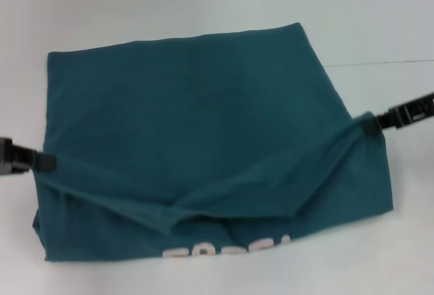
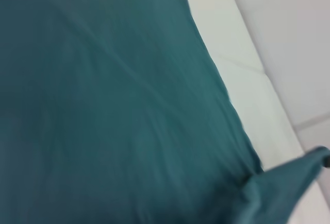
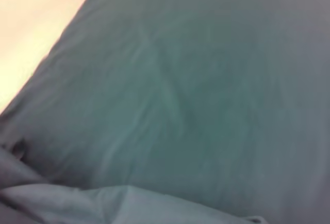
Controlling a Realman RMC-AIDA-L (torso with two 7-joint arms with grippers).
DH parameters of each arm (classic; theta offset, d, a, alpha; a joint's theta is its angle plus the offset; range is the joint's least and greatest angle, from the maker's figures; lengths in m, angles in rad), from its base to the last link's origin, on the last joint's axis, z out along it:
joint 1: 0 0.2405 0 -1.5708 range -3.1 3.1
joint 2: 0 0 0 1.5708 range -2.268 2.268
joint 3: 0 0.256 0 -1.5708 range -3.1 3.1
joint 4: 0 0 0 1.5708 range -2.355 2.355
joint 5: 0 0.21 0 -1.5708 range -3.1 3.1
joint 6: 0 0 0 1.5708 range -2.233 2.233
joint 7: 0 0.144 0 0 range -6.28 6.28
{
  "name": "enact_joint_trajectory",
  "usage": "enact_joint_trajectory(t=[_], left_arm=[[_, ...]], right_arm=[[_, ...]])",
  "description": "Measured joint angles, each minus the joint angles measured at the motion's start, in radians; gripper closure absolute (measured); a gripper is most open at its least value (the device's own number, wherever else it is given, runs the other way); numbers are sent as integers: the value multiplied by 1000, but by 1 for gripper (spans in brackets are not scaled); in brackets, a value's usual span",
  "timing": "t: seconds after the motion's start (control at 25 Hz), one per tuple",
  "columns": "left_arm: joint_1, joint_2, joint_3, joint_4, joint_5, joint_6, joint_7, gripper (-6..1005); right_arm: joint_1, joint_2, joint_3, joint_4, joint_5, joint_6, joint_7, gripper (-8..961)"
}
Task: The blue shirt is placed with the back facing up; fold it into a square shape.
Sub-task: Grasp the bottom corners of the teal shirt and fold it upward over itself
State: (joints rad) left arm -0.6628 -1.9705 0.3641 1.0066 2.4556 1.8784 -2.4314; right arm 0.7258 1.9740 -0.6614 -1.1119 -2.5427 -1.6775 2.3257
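Observation:
The blue shirt [image 1: 196, 125] lies spread over the white table, its near part lifted and folded back so that white lettering [image 1: 224, 247] shows along the front edge. My left gripper [image 1: 42, 161] is shut on the shirt's left edge, holding a raised fold. At the right edge my right gripper [image 1: 371, 124] is shut on the cloth, lifting it into a peak. Between the two held points the cloth sags. Both wrist views are filled with the teal fabric [image 2: 113, 110] [image 3: 196, 100]; the far held corner [image 2: 309, 165] shows in the left wrist view.
The white table [image 1: 203, 3] surrounds the shirt. A thin seam line [image 1: 393, 62] runs across the table at the right. A pale table strip [image 2: 247, 74] borders the cloth in the left wrist view.

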Motion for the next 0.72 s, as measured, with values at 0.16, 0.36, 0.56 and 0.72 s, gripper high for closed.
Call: enact_joint_trajectory(t=[0.16, 0.36, 0.56, 0.72], left_arm=[[-14, 0, 3, -18, -1, -83, 19, 978], [-28, -17, 27, -54, -4, -228, 107, 975], [-52, -25, 77, -103, -13, -335, 160, 975], [-65, -31, 137, -110, -19, -411, 175, 976]], right_arm=[[17, 2, -7, 3, 6, 81, 14, 886], [28, 11, -11, 5, 22, 205, 30, 886], [36, 17, -26, 7, 26, 291, 37, 886], [37, 19, -48, 36, 24, 379, 46, 886]])
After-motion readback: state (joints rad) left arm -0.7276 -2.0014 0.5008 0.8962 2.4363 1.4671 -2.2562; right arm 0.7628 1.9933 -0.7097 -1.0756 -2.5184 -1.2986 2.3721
